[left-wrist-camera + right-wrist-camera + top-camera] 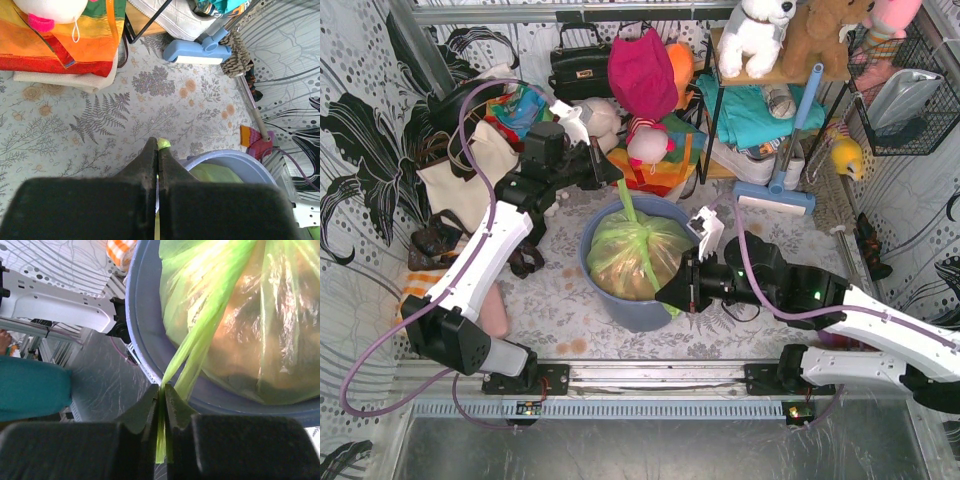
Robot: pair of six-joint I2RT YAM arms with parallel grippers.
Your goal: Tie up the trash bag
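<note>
Trash bag (635, 250), light green, seated in blue-grey bin (642, 312) mid-table; right wrist view alone shows right gripper (162, 390) pinching its stretched strip by the near-right rim, left wrist view left gripper (158, 150) pressed together on a green sliver; fern-print table cover (100, 120), black-and-white patterned walls (360, 150).

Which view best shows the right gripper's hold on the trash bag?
Right wrist: right gripper shut on a stretched trash bag strip. Top view: gripper by the bin, pinch hidden. Left wrist: not in view.
</note>
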